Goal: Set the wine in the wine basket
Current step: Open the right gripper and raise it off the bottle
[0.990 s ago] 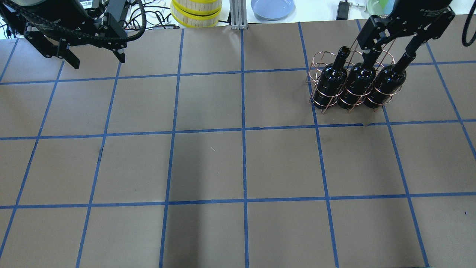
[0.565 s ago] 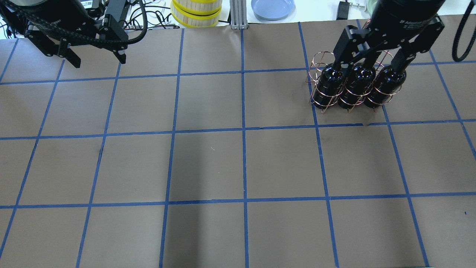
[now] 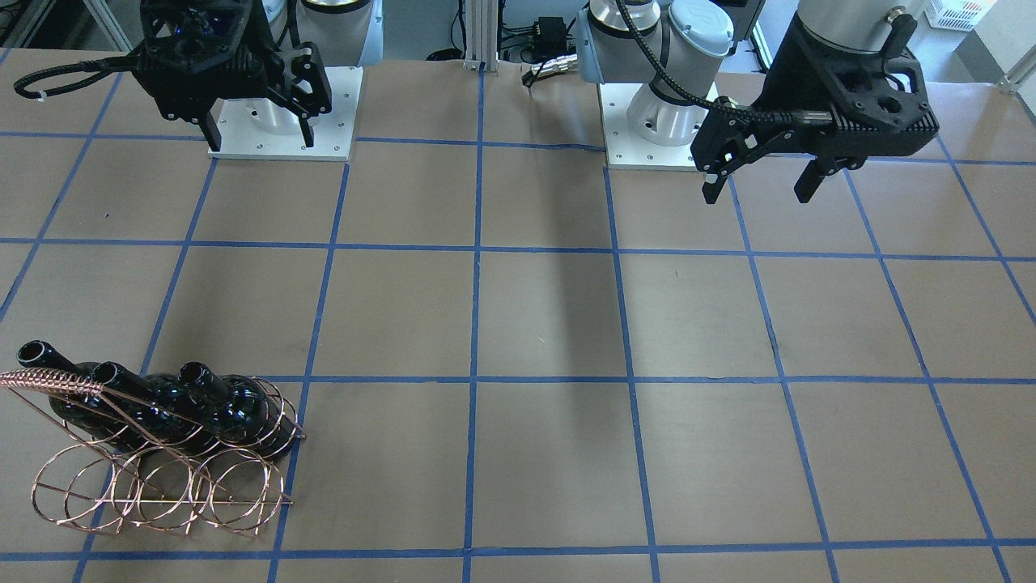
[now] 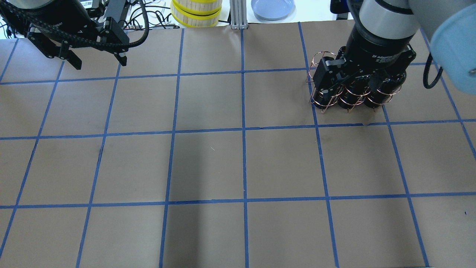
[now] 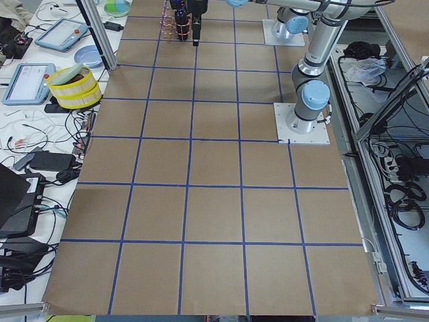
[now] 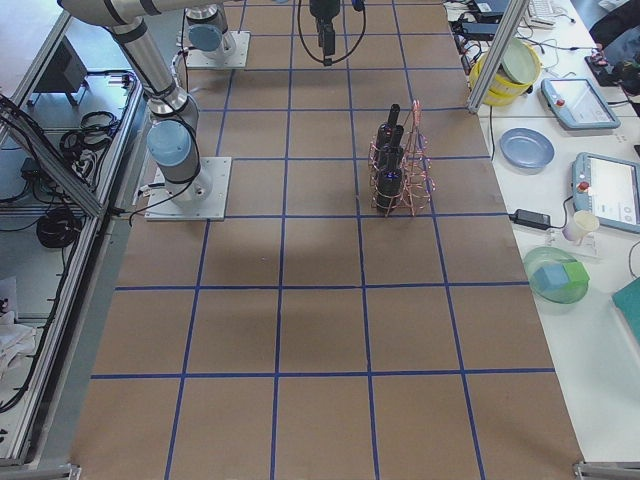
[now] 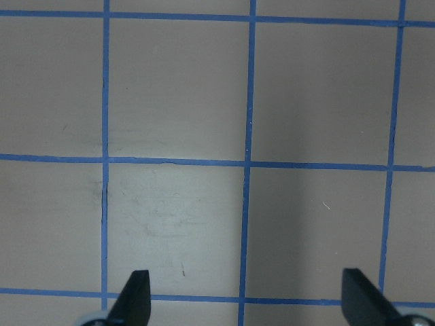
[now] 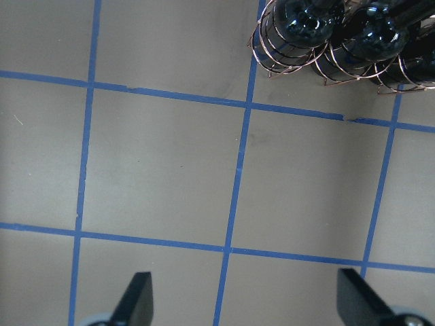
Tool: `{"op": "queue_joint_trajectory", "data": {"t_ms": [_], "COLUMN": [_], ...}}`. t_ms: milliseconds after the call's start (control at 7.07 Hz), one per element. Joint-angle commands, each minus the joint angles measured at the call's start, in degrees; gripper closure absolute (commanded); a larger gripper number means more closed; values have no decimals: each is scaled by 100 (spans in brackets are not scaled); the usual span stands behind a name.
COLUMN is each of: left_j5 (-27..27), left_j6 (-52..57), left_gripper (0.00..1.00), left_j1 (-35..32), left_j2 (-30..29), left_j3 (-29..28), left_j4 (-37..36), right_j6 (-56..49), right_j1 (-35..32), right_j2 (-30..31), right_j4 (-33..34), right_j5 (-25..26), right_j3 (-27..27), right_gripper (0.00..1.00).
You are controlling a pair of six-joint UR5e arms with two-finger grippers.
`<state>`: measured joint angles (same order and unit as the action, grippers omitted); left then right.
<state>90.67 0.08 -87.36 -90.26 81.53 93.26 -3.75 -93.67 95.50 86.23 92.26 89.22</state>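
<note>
Three wine bottles (image 3: pixel 231 413) being held in the wine basket (image 3: pixel 162 500), right gripper (image 3: pixel 261 139) being held wide, high up and off to one side of it, left gripper (image 3: pixel 758 193) wide too.

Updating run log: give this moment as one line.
wine: three in wine basket | left fingers: open, empty | right fingers: open, empty

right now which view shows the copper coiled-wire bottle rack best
Exterior front-facing: the copper coiled-wire rack is large and unobstructed. Overhead has it half hidden, exterior right shows it small, right wrist only its edge.
</note>
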Motion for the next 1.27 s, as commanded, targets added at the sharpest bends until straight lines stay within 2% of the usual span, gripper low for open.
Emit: {"op": "queue_joint_trajectory", "data": {"t_ms": [0, 141, 283, 424, 565, 707, 1131], "left_j5": [3, 3, 3, 12, 3, 3, 12], "left_j6": [1, 1, 1, 1, 1, 1, 1], "left_gripper": [0, 0, 0, 0, 0, 0, 0], "left_j1": [0, 0, 0, 0, 0, 0, 0], "left_j2": [9, 17, 18, 18, 18, 18, 26], "left_j3": [21, 21, 21, 21, 21, 30, 39], "left_j4": [-1, -1, -1, -1, 8, 8, 8], "right_j6": [-83, -22, 205, 321, 539, 463, 515], "right_j1": [662, 691, 666, 413, 210, 208, 217], "right_j2": [48, -170, -311, -339, -356, -356, -374], "right_j4": [115, -287, -613, -633, -625, -642, -642], "right_j5": [-67, -50, -111, -312, -227, 61, 12], "right_j3": [-167, -638, -765, -757, -766, -766, -775], "right_gripper": [0, 0, 0, 0, 0, 0, 0]}}
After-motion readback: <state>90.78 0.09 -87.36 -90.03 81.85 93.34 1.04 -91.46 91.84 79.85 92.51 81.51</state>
